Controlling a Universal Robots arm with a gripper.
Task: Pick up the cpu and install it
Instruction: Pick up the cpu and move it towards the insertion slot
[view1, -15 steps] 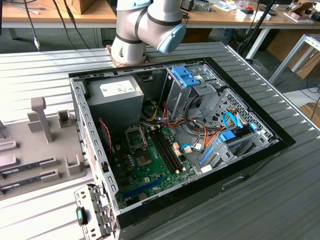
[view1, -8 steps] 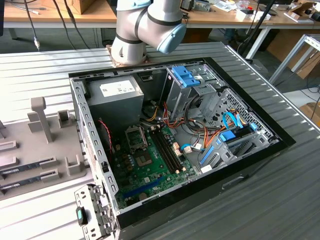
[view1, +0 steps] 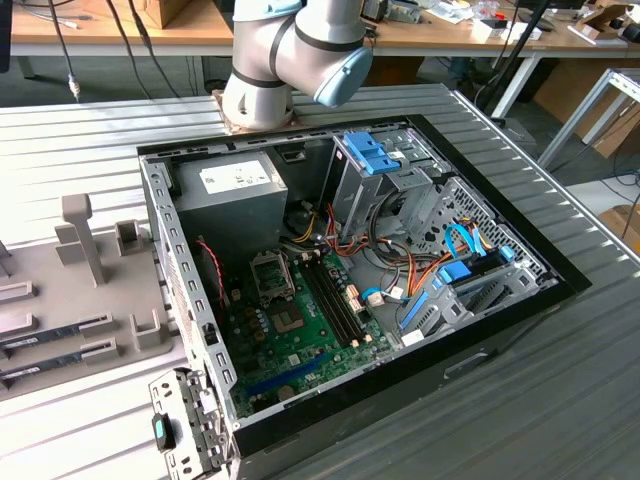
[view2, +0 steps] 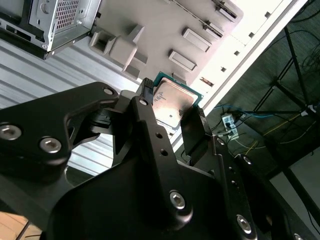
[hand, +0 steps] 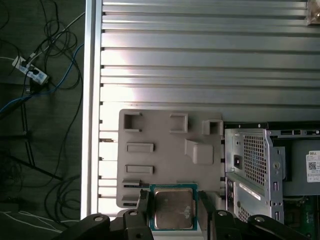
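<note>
CPU (hand: 173, 210) position: clamped in the end effector (hand: 174, 196), in both wrist views. The two black fingers (hand: 144, 205) bear on opposite edges of the green-bordered chip, with the silvery metal lid facing the first wrist camera. In the second wrist view the CPU (view2: 169, 102) sits at the tips of the end effector (view2: 172, 97), one finger (view2: 192, 127) against each side.

The chip appears to be lifted clear of the surface beyond it, though the gap cannot be confirmed.

Beyond the chip lies a grey tray (hand: 160, 135) with raised blocks and rectangular pockets. The tray (view2: 155, 35) rests on the ribbed metal desk (hand: 200, 50). One side of the tray lies just beside the open computer case (hand: 250, 150).

In the exterior view:
- The arm (view1: 290, 50) stands at the far side of the computer case (view1: 160, 200).
- The tray (view1: 45, 285) is on the exterior view's left, carrying long dark sticks (view1: 55, 335) in its slots.
- Inside the case, the green motherboard (view1: 290, 345) lies flat, with a square socket (view1: 271, 277) near the grey power supply (view1: 235, 190).
- The desk (view1: 80, 140) extends around the case on all sides.
</note>
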